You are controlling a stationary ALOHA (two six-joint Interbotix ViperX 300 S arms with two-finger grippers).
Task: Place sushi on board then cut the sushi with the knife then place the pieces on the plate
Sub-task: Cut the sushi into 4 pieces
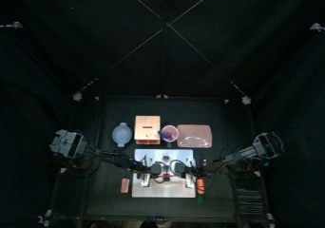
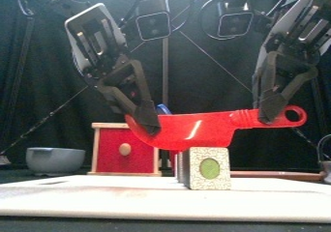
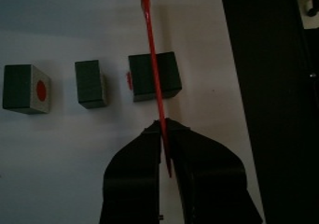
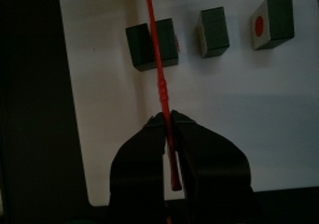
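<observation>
Jaws of the left gripper (image 2: 139, 126) are squeezing tight on the blade end of the red knife (image 2: 207, 129). Jaws of the right gripper (image 2: 270, 116) are squeezing tight on its handle end. The knife is hanging flat between them, with its long side running from the left arm across to the right arm.

Right under the handle end of the blade, the front sushi block (image 2: 204, 167) is sitting on the white board (image 2: 77, 195). I think the cut is going to need a push straight down. Both arms are looking about equally near to the block.

The front view is showing the blade just above the block's top, and I cannot tell if it is touching. That view is hiding most of the row.

The left wrist view is showing more. The middle sushi block (image 3: 90, 83) and the back sushi block (image 3: 28, 88) are sitting in a line behind the front one, each apart from the next. The blade is crossing over only the front one.

The pink tray (image 1: 193, 134) is lying behind the board on the bench (image 1: 127, 108).
</observation>
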